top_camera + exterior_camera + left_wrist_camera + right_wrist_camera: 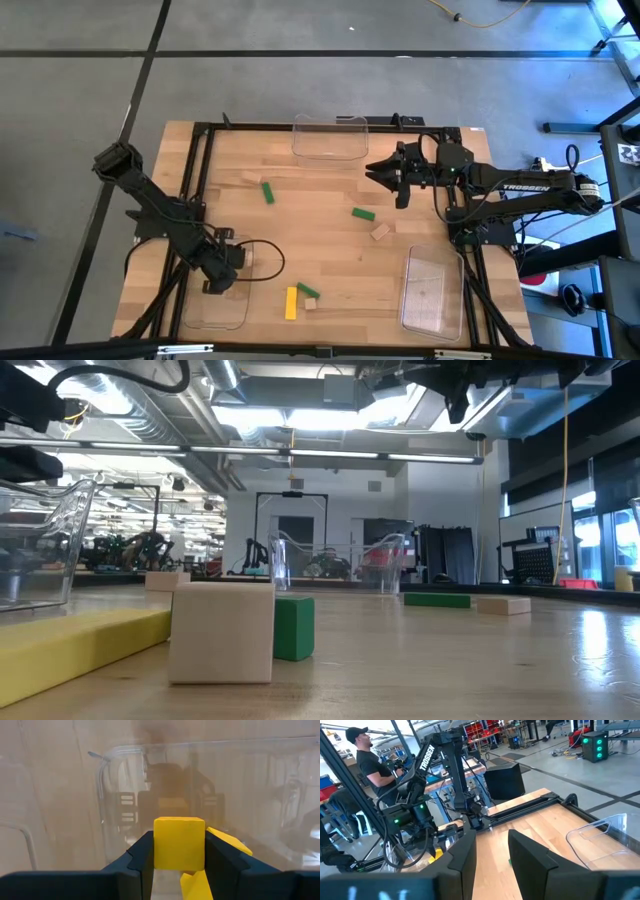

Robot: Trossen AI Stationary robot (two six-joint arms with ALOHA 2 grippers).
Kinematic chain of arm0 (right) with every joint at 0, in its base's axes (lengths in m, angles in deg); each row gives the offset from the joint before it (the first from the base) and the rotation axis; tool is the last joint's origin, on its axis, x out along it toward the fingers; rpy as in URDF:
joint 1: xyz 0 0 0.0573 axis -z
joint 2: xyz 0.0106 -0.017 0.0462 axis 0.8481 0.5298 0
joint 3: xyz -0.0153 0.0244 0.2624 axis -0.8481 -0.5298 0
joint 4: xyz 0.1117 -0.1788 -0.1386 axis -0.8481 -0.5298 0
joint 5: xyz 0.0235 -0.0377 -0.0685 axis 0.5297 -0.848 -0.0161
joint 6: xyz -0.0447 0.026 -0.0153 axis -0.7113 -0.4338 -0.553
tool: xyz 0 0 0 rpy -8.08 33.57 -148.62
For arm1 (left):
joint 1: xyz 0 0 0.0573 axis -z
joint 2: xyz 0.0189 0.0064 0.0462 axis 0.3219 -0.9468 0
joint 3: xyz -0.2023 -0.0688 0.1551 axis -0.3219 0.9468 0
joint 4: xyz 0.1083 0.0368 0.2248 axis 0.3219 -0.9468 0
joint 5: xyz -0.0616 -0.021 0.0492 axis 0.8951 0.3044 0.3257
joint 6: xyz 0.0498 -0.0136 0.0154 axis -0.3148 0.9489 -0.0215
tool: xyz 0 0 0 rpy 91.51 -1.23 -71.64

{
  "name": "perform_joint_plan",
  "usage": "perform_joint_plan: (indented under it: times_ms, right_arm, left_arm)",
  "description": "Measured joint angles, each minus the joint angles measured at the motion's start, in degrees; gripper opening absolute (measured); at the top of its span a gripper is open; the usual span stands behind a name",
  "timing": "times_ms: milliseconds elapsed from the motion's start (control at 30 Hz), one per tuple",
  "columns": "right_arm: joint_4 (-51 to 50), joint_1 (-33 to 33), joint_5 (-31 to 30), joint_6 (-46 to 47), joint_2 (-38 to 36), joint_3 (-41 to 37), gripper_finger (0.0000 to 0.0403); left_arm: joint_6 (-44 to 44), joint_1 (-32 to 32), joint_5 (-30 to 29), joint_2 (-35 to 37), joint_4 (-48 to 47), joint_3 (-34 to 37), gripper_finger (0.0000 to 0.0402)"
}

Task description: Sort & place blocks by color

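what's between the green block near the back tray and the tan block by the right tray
One other green block lies between the upper green block and the tan block; the rest is bare table. The high view shows it.

The right end effector (pixel 490 857) shows two dark fingers with a gap between them and nothing held. Beyond lies the wooden worktop (pixel 530 815) with its black frame rail (pixel 530 810). A clear plastic tray (pixel 602 837) rests on the worktop. The left arm (pixel 445 775), marked TROSSEN, stands farther off. A person (pixel 370 762) in a dark cap stands beyond the worktop
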Motion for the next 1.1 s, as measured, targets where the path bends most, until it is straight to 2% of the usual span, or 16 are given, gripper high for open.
perform_joint_plan:
  times_ms: [567,767,900,1000,1100]
  right_arm:
    - [0.0,0.0,0.0,0.1,0.0,0.0,0.0116]
    - [0.0,0.0,0.0,0.1,0.0,0.0,0.0116]
    - [0.0,0.0,0.0,0.1,0.0,0.0,0.0116]
    - [0.0,0.0,0.0,0.1,0.0,0.0,0.0116]
    - [0.0,0.0,0.0,0.1,0.0,0.0,0.0116]
  left_arm:
    - [1.9,0.0,1.0,0.1,-0.1,0.0,0.0228]
    - [3.2,-1.0,6.4,0.8,-0.7,-1.3,0.0232]
    - [3.1,-1.9,7.9,3.8,-1.7,-3.5,0.0232]
    - [1.1,-2.6,7.1,7.5,-3.4,-5.8,0.0232]
    - [0.8,-3.2,3.1,12.4,-7.1,-9.0,0.0232]
